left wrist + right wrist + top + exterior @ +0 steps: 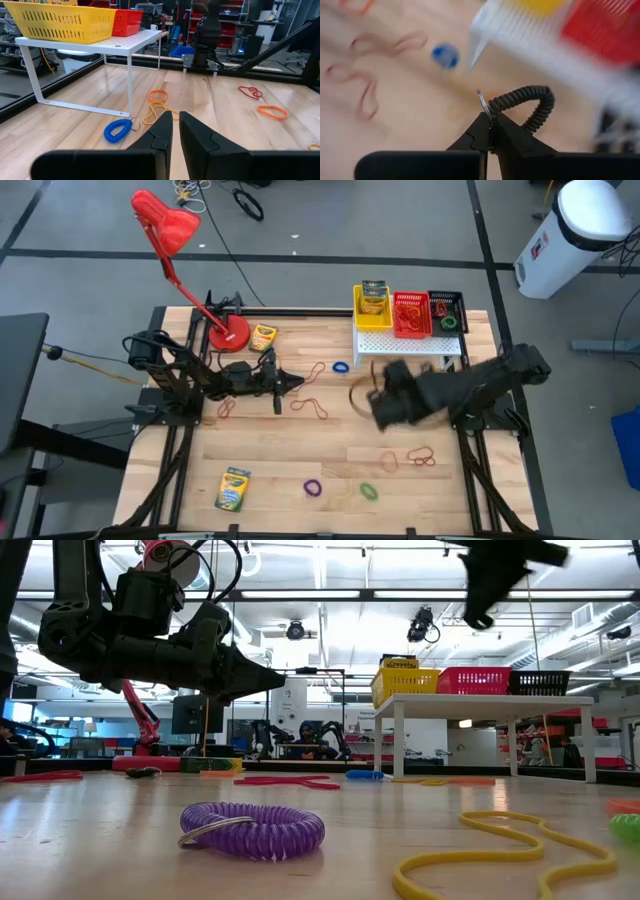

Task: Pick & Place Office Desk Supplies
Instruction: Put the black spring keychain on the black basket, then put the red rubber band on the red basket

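Observation:
My right gripper is high above the table's middle right, near the white stand, and is shut on a black coiled band. It shows blurred in the high view. My left gripper stands level and shut above the table's left middle, holding nothing. Yellow, red and black mesh baskets sit on the stand. Crayon boxes lie flat at the far left and near left. A blue coil and a purple coil lie on the table. My right gripper pinches the black coiled band between its two fingertips at the end that carries a small metal ring. The fingers slant down from above. The coil arches out beyond the fingertips, lifted clear of the table.
A red desk lamp stands on its base at the far left. Loose bands lie scattered: red ones, an orange one, a green one, a yellow one. Bare wood shows in the table's near middle.

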{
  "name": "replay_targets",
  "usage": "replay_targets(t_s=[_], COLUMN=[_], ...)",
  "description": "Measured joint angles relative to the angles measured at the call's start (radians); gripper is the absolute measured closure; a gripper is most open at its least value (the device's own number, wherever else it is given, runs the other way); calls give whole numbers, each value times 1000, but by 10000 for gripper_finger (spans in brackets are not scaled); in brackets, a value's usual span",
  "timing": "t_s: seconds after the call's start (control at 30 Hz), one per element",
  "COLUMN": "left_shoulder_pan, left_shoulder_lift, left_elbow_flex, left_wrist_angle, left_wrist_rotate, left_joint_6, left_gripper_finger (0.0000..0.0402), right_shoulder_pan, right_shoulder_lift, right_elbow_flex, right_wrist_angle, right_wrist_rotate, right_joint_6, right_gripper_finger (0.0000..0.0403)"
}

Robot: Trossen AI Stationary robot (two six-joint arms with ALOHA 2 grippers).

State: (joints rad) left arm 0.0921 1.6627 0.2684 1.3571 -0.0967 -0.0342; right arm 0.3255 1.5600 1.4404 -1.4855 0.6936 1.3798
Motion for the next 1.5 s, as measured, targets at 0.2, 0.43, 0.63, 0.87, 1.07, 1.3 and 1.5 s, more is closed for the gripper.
replay_targets(t_s=[0.2, 0.43, 0.63, 0.87, 1.07, 1.3, 1.5], left_shoulder_pan=[0, 0, 0, 0, 0, 0, 0], left_shoulder_lift=[0, 0, 0, 0, 0, 0, 0], left_elbow_flex=[0, 0, 0, 0, 0, 0, 0], left_wrist_angle=[-1, -1, -1, 0, 0, 0, 0], left_wrist_rotate=[0, 0, 0, 0, 0, 0, 0], left_joint_6=[0, 0, 0, 0, 0, 0, 0], left_gripper_finger=[364, 364, 364, 364, 364, 364, 364], right_shoulder_pan=[-283, -698, -937, -1073, -1112, -1121, -1068], right_shoulder_lift=[-129, -339, -397, -395, -396, -395, -397], right_elbow_flex=[53, -44, -197, -279, -315, -319, -237], right_wrist_angle=[-82, -4, 231, 261, 272, 266, 223], right_wrist_rotate=[62, -32, -218, -201, -195, -143, -146], right_joint_6=[-376, -729, -984, -1037, -1038, -1037, -1053], right_gripper_finger=[387, 388, 385, 379, 335, 277, 276])
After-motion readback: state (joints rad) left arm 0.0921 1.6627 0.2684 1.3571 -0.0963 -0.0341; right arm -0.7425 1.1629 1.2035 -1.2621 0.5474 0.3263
